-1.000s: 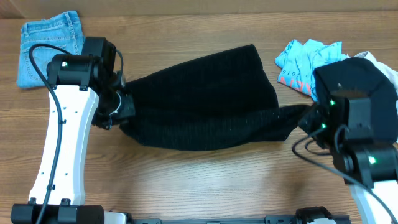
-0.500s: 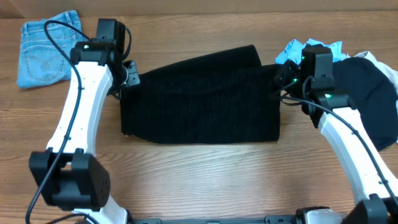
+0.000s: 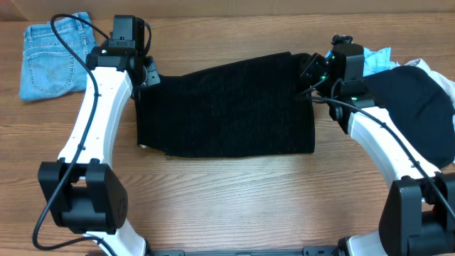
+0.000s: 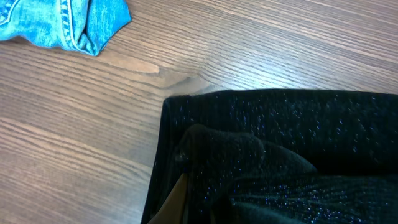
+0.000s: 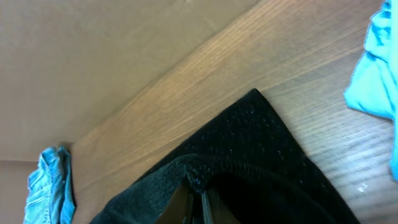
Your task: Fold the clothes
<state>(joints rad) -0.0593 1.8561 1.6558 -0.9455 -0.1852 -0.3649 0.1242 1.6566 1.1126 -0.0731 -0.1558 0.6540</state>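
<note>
Black ribbed-knit piece [image 3: 227, 107] lies doubled over on the table [image 3: 227, 199], apart from the denim shorts [image 3: 50, 53], on their right-arm side. Your left gripper [image 3: 147, 80] pinches the far corner nearest the shorts. Your right gripper [image 3: 313, 70] pinches the far corner farthest from them. Bring both corners down level and line the upper layer's edge with the one beneath. Pull lightly apart to take out slack, and let go only once the cloth rests flat.
</note>
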